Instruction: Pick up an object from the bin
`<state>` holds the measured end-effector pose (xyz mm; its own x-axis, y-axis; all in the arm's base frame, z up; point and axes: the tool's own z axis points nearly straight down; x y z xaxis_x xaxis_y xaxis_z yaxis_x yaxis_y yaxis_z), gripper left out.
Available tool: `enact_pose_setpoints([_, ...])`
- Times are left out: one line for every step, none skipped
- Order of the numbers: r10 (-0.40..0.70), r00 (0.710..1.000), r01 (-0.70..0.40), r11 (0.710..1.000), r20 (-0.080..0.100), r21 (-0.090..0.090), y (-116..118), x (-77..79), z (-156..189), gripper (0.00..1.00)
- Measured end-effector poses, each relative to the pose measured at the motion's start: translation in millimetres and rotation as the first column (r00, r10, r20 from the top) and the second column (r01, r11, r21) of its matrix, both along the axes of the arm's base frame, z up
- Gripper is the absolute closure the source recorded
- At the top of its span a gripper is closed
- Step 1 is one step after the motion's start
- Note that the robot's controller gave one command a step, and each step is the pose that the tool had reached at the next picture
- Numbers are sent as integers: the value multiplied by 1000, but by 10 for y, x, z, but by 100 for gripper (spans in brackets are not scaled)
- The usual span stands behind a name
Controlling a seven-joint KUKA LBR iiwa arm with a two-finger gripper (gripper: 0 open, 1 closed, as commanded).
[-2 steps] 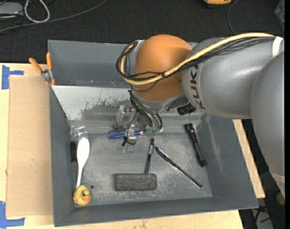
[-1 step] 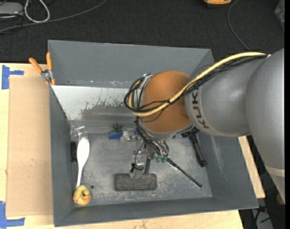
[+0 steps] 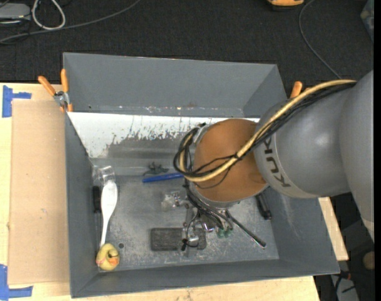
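Camera view: dark grey flat block (image 3: 165, 238) just left of jaws; jaws' state unclear.

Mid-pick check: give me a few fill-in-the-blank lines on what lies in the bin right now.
1. In the camera view, the flat dark grey block lies just ____ of the gripper.
2. The small toy in the bin's near left corner is ____ in colour.
3. The long white thing by the left wall is a ____.
4. The thin stick beside the orange wrist cover is ____ in colour.
Missing words: left; yellow; spoon; blue.
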<state>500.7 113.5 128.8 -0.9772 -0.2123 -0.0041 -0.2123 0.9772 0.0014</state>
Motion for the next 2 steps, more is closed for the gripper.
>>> enact_pose_setpoints([0, 1000, 0, 1000, -11, -4, -200, -69, -315, 0])
enact_pose_setpoints([-47, 999, 47, 999, 0, 1, -265, -47, -609, 0])
